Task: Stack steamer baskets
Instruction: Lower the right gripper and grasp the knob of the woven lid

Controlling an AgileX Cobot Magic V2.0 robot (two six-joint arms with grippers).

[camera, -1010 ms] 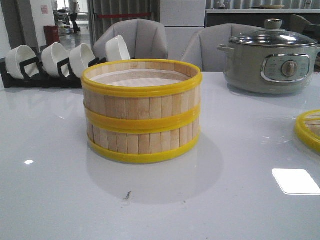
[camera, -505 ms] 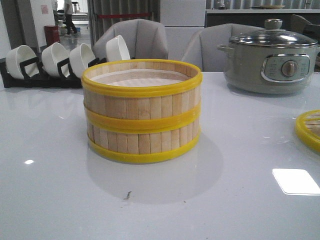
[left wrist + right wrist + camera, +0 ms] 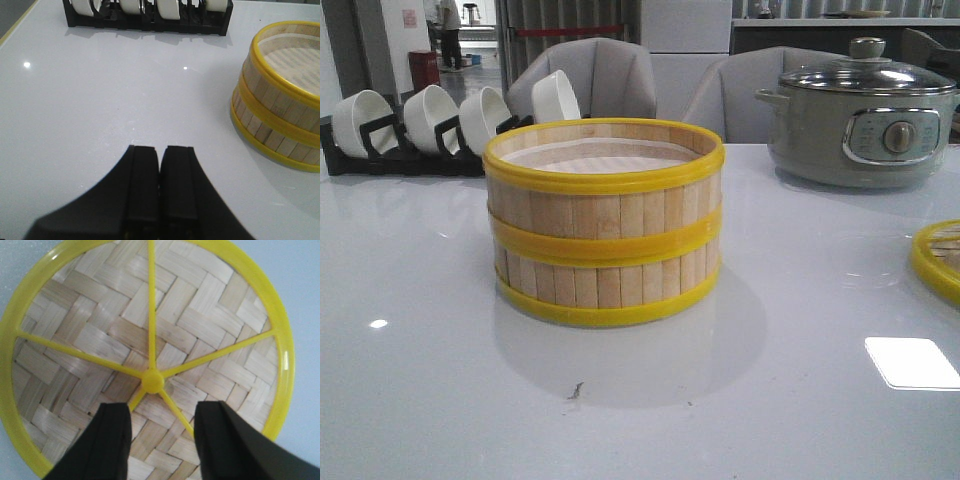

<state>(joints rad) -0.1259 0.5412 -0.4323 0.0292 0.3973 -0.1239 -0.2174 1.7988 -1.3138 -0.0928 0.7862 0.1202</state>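
Note:
Two steamer baskets stand stacked as one pile in the middle of the table, the upper basket point(image 3: 605, 180) on the lower basket point(image 3: 605, 280). The pile also shows in the left wrist view point(image 3: 280, 115). My left gripper point(image 3: 161, 150) is shut and empty, over bare table beside the pile and apart from it. My right gripper point(image 3: 161, 412) is open, right above a round woven bamboo lid point(image 3: 200, 310) with a yellow rim and spokes. Its fingers straddle the area just below the lid's yellow centre knob point(image 3: 152, 381). The lid's edge shows at the far right in the front view point(image 3: 938, 258). Neither arm shows in the front view.
A grey electric pot point(image 3: 865, 120) with a glass lid stands at the back right. A black rack of white bowls point(image 3: 420, 125) stands at the back left and also shows in the left wrist view point(image 3: 150, 15). Grey chairs point(image 3: 620, 75) stand behind the table.

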